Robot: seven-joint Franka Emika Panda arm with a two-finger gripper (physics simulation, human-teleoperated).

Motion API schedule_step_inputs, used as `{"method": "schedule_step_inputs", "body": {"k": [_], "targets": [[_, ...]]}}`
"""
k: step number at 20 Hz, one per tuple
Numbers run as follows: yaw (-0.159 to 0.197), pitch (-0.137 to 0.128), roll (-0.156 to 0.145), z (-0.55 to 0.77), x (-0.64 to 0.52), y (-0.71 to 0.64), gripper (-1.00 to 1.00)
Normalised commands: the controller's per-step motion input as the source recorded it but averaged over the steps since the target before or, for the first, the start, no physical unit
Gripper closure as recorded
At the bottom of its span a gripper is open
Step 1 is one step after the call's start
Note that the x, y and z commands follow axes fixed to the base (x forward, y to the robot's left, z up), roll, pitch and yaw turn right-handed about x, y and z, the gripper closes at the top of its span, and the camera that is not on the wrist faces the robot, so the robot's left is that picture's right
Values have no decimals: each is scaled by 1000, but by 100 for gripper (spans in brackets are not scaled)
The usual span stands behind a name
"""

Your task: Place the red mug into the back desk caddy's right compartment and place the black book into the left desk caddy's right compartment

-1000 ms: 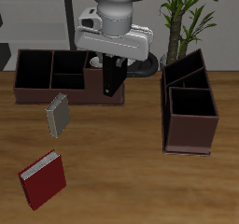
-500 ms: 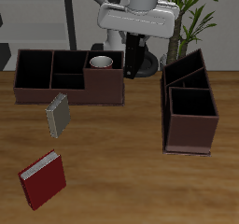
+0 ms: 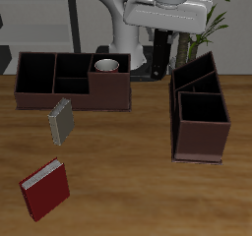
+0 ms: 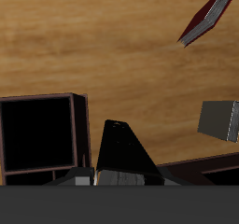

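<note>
Arm now rearward, black book (image 3: pixel 158 57) between fingers (image 3: pixel 158 43)

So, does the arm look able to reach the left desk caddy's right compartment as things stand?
Probably yes: that compartment is open-topped with nothing over it, and the tool, gripping the black book, hangs raised near the far end of the caddy.

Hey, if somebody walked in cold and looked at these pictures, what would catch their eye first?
Probably the gripper hanging high above the table with the black book held upright in it, between the two dark caddies. Next, the red mug sitting in the end cell of the back caddy. Then the red book standing upright near the front of the view, with the grey book behind it.
</note>
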Motion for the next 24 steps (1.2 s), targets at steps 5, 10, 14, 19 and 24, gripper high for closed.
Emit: {"method": "schedule_step_inputs", "body": {"k": [5,10,14,19,24], "targets": [[1,25,25,-5,51,478,100],[-1,6,51,110,31,526,100],[17,-9,40,126,-1,299,100],[-20,4,20,154,147,257,100],[0,23,9,-41,187,218,100]]}}
